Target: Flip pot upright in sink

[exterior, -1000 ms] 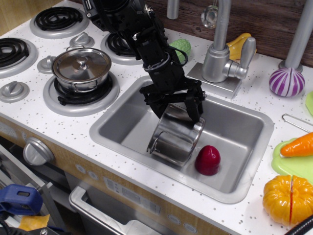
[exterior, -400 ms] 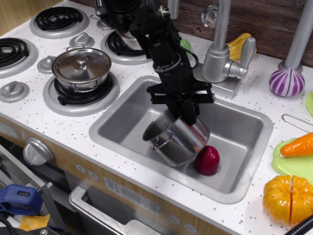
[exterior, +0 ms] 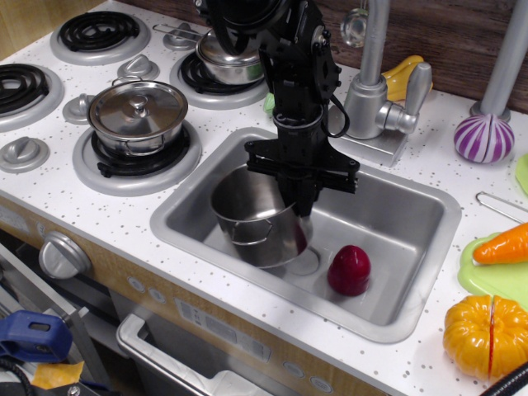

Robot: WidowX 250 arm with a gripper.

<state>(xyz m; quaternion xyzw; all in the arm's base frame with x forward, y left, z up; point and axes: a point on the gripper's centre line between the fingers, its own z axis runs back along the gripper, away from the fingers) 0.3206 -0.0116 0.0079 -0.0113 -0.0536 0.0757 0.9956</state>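
The shiny steel pot (exterior: pixel 252 219) stands nearly upright in the grey sink (exterior: pixel 412 247), its open mouth facing up and a wire handle showing on its front. My gripper (exterior: pixel 299 206) reaches down from above and is shut on the pot's right rim. A red toy vegetable (exterior: pixel 349 270) lies on the sink floor just right of the pot.
A lidded steel pot (exterior: pixel 138 115) sits on the front burner left of the sink, another (exterior: pixel 227 56) on the back burner. The faucet (exterior: pixel 375 91) stands behind the sink. A purple onion (exterior: pixel 483 138), a carrot (exterior: pixel 503 245) and a pumpkin (exterior: pixel 485 334) lie on the right counter.
The pot has turned from lying tilted on its side with its mouth toward the front left to nearly upright. My gripper has swung upright over it, still gripping the rim.
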